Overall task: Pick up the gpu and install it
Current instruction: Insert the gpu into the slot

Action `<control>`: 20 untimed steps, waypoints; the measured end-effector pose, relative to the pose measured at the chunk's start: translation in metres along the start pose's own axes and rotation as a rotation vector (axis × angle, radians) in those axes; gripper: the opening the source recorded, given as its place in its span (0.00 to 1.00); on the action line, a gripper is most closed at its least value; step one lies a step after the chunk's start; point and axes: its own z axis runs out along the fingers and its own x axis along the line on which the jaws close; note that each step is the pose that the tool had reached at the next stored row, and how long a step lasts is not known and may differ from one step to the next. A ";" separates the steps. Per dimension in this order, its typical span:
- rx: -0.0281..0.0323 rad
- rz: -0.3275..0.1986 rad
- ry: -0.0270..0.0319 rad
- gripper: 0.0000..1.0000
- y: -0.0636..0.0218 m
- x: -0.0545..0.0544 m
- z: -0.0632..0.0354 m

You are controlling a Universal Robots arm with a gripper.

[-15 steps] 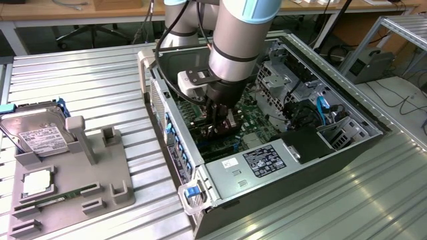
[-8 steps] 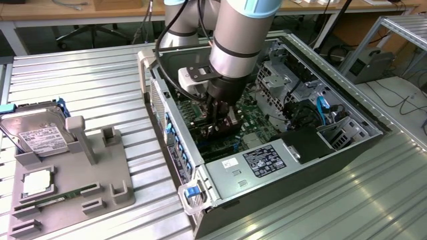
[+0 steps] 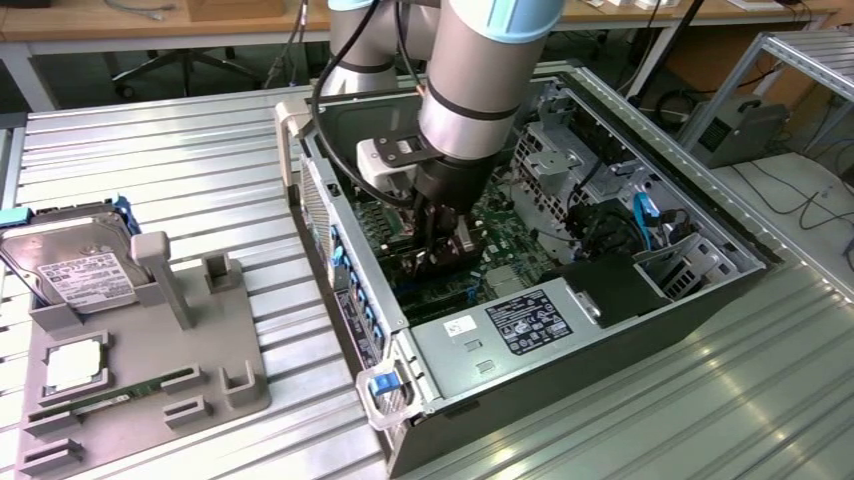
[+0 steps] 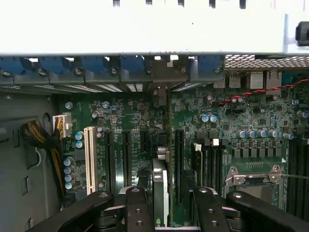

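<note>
My gripper is down inside the open PC case, over the green motherboard. It is open around the gpu, a thin black card seen edge-on between the two black fingers. The card stands upright along the row of black expansion slots. Its far end reaches toward the rear slot openings of the case, where a metal bracket sits between blue latches. In the exterior view the card is a dark shape just below the fingers, mostly hidden by the arm.
A white slot and a yellow-black cable bundle lie to one side of the card, and the CPU socket to the other. A power supply fills the case's near end. On the exterior view's left, a grey fixture holds a hard drive.
</note>
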 end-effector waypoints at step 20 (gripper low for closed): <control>0.0000 0.000 -0.0001 0.26 -0.0012 -0.001 0.0006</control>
